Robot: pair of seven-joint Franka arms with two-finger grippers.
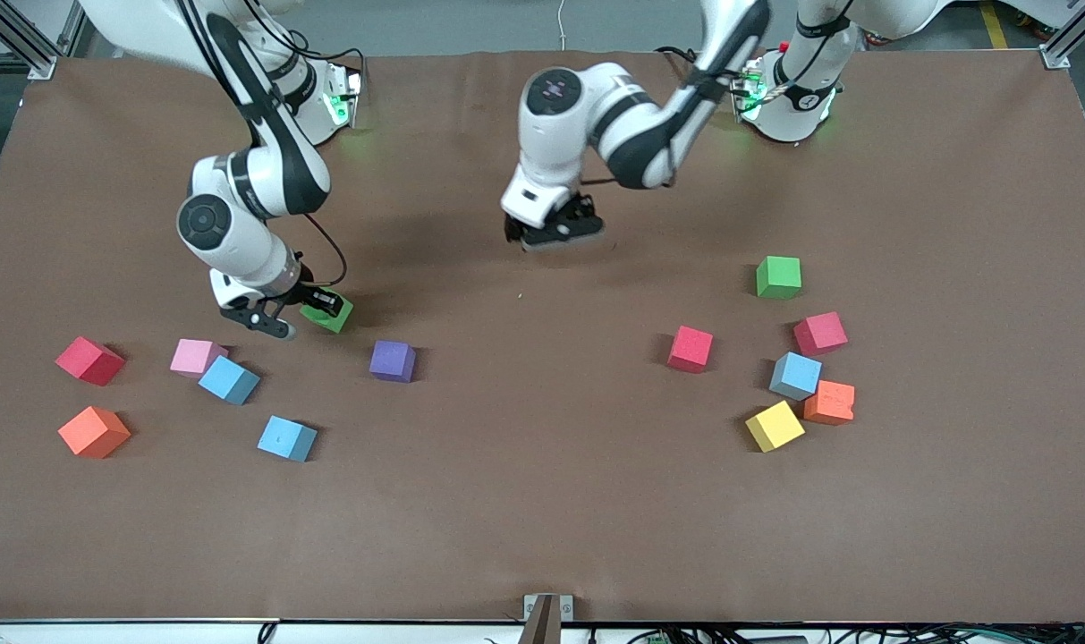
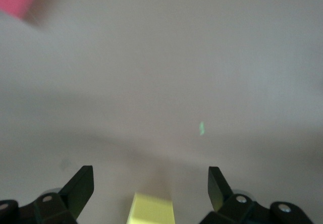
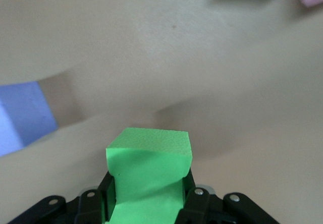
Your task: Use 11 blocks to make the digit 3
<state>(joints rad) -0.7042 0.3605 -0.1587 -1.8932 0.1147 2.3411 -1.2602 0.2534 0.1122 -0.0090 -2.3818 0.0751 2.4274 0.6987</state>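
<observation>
On the table (image 1: pixel 542 501), in the front view, you see loose blocks in two scattered groups; no rows or column of the digit 3 are formed, so no long axis exists. Toward the right arm's end lie a red cube (image 1: pixel 89 360), a pink cube (image 1: pixel 196 356) touching a light blue cube (image 1: pixel 229 379), an orange cube (image 1: pixel 94 431), a second light blue cube (image 1: pixel 287 438) and a purple cube (image 1: pixel 393 360). Toward the left arm's end lie a green cube (image 1: pixel 778 276), two red cubes (image 1: pixel 690 348) (image 1: pixel 820 333), and a touching cluster of blue (image 1: pixel 795 375), orange (image 1: pixel 830 402) and yellow (image 1: pixel 775 426) cubes. The right gripper (image 1: pixel 302 313) clamps a green block (image 1: pixel 329 313) above the table. The left gripper (image 1: pixel 555 234) is well above the table's middle.

Left wrist view: the left gripper's fingers (image 2: pixel 81 186) stand wide apart, with a yellow block (image 2: pixel 150 210) lying free below them, touching neither.

Right wrist view: the right gripper (image 3: pixel 146 199) is closed on the green block (image 3: pixel 149 176), one flat face turned toward you.
</observation>
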